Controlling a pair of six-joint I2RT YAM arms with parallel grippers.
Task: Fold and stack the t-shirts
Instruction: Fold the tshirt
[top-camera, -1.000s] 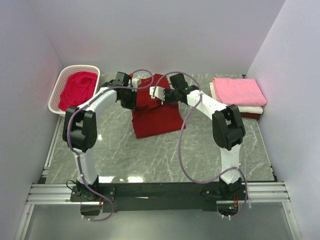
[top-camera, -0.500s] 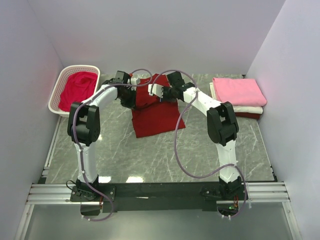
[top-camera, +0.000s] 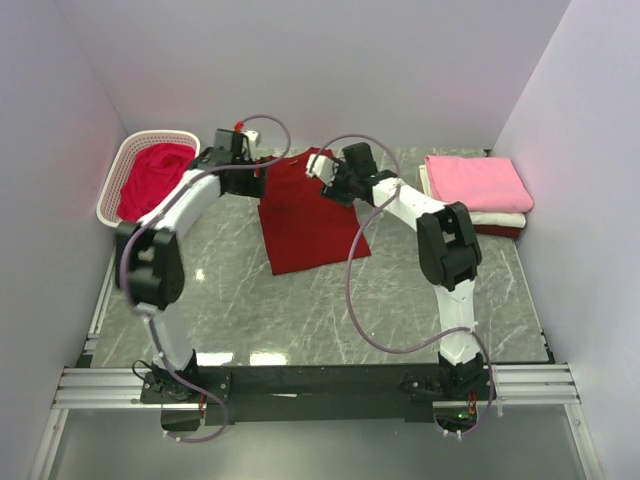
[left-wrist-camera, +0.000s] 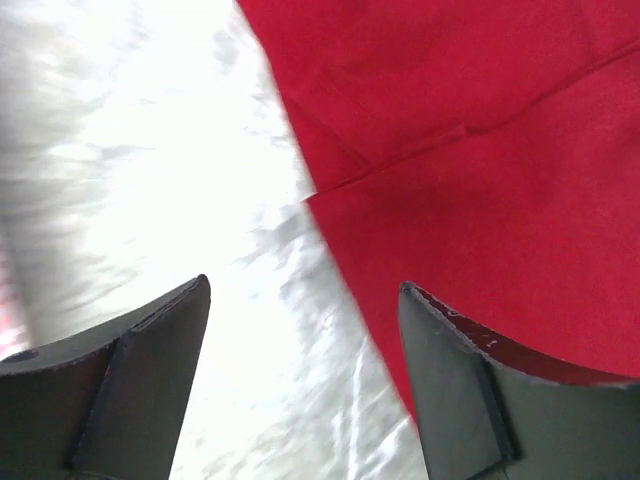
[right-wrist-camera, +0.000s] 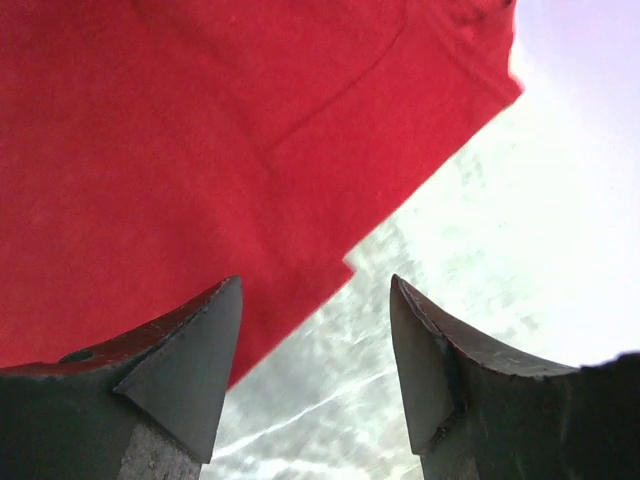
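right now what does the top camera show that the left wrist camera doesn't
Only the top view: the white basket holding a crimson t-shirt, and the pink folded t-shirt on its stack at the right. Only the left wrist view: the left hand up close, open and gripping nothing. Both: the dark red t-shirt lying on the marble table.

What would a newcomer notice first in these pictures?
A dark red t-shirt lies flat in the centre, with the left gripper and right gripper open over its far edge. A crimson shirt fills the white basket at far left; a pink folded shirt tops the stack at far right.
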